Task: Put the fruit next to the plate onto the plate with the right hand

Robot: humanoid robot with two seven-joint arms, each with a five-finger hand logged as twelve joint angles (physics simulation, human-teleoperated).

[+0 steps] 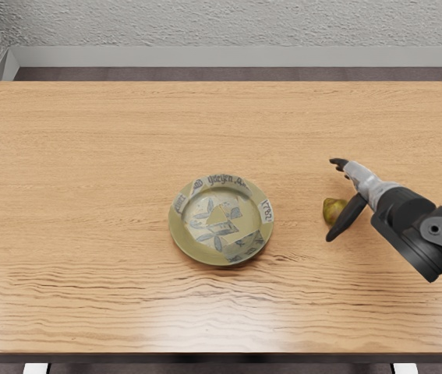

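The plate (pixel 180 234) lies flat near the middle of the wooden table (pixel 88 156). It is a round, olive-green dish with blue-grey leaf patterns and lettering around its rim, and nothing rests on it.

The fruit (pixel 332 209) sits on the bare tabletop at 3 o'clock from the plate, near it but clearly apart, with a strip of wood showing between them. It is small, rounded and yellow-green with a darker, brownish patch. I cannot tell what kind of fruit it is.

The right hand (pixel 369 189) comes in from the picture's right edge on a black forearm (pixel 423 234) and is at 3 o'clock from the fruit, just beside it. The hand is released, with its fingers spread apart and gripping nothing. Only 2 fingers (pixel 347 218) show clearly. 1 of them, grey with a dark tip, reaches toward 10 o'clock and ends straight above the fruit. The other is dark and angles down toward 7 o'clock, crossing in front of the fruit's right edge. Whether that lower finger actually touches the fruit or only overlaps it from this angle cannot be told. The fruit's left side, facing the plate, is uncovered.

At 12 o'clock, beyond the far edge of the table, a pale textured wall (pixel 221 23) with a grey skirting strip runs across the top of the view.
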